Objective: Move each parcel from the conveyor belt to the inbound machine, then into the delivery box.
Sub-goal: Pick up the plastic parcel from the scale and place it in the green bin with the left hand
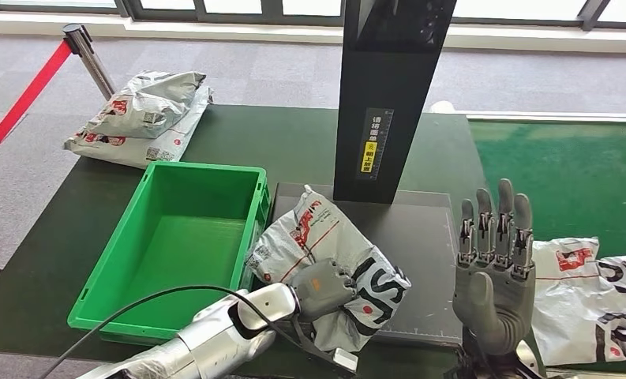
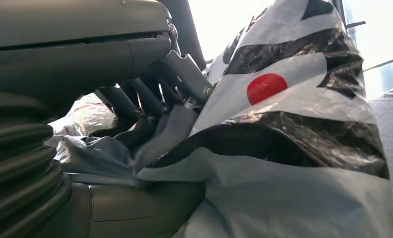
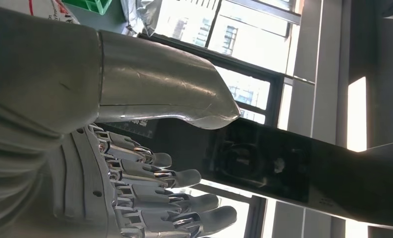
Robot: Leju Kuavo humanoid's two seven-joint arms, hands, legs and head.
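Left robot hand (image 1: 323,286) clamped on parcel (image 1: 333,253), which lies on scanner plate (image 1: 420,237) just beside green box (image 1: 175,245). Right robot hand (image 1: 495,268) w/ fingers straight, apart, nothing held, near 2nd parcel (image 1: 590,296).

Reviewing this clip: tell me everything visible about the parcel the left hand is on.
The crumpled grey-white plastic mailer parcel carries bold black lettering, red logo print and a small label patch; the left wrist view shows a red dot among black stripes. It lies tilted on the dark flat platform of the inbound machine, in front of its black upright column, one edge reaching the green plastic crate. The left hand grips its near side, fingers pressed into the creased film. The right hand stands apart, spread open.
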